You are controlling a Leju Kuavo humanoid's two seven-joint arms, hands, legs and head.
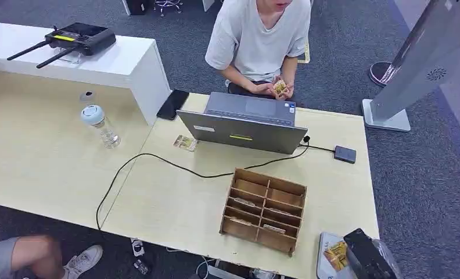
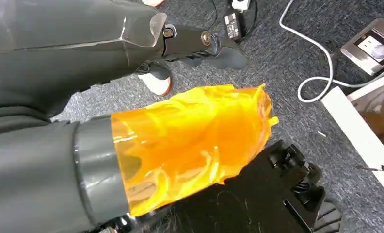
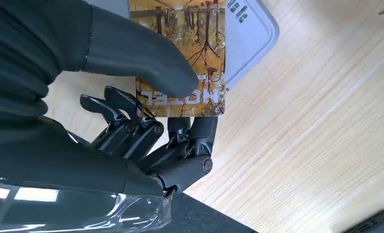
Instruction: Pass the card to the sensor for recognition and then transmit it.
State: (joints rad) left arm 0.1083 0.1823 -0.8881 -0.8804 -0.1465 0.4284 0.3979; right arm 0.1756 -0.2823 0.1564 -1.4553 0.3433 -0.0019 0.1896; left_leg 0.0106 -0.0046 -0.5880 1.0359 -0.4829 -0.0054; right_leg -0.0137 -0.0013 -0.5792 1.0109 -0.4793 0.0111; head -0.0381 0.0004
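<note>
The brown wooden divider box (image 1: 264, 210), lower centre on the pale wood table (image 1: 175, 197), holds cards on edge in its compartments. At lower right, the right hand (image 3: 146, 121) pinches the yellow tree-print card (image 3: 190, 63) over the grey flat sensor pad (image 3: 248, 39). The left hand (image 2: 195, 46) holds nothing, fingers extended.
</note>
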